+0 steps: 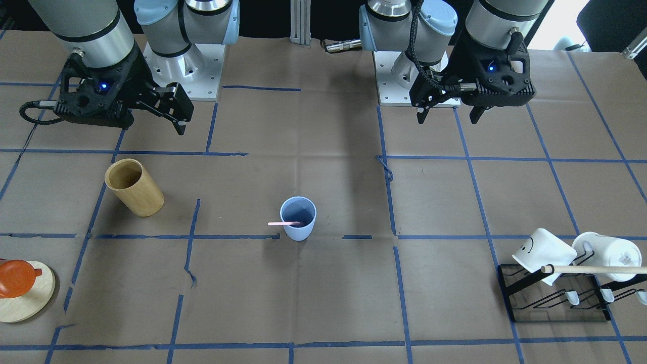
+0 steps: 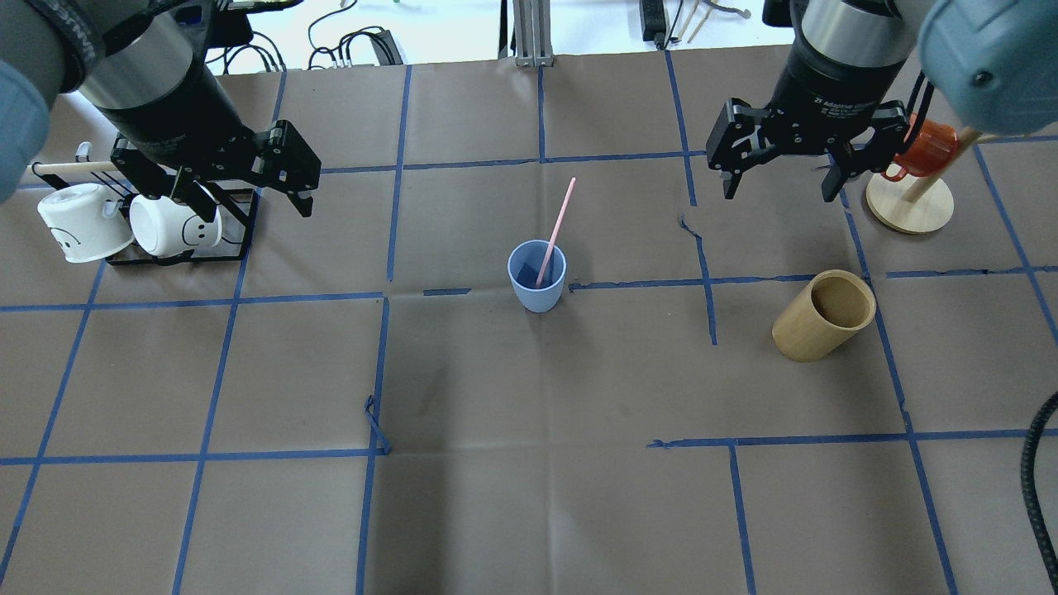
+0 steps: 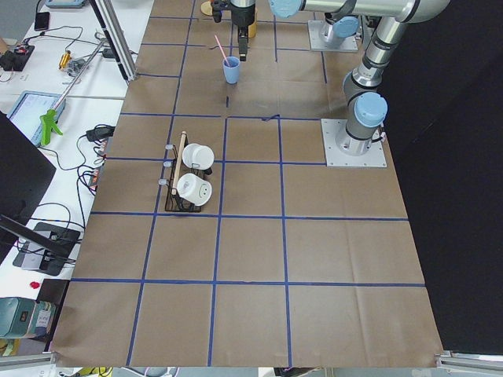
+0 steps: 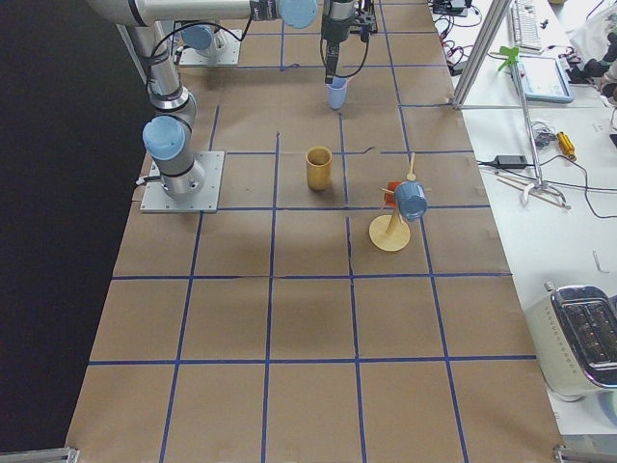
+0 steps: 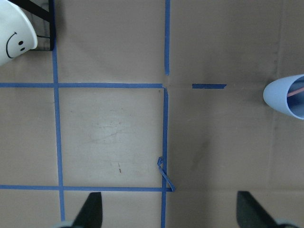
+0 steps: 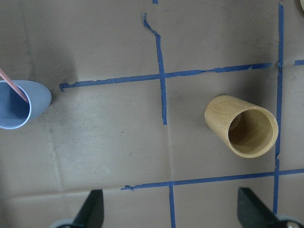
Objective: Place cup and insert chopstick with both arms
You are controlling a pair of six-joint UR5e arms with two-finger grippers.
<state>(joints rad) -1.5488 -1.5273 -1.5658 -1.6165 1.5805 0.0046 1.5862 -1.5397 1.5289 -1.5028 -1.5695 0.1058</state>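
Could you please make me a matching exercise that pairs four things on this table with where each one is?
Things:
1. chopstick
2. bamboo cup
3. orange mug
4. white mugs

Places:
A. on the black rack
B. on the wooden stand
C. leaning in the blue cup
D. upright on the table, empty

Pairs: 1-C, 2-D, 3-B, 4-A.
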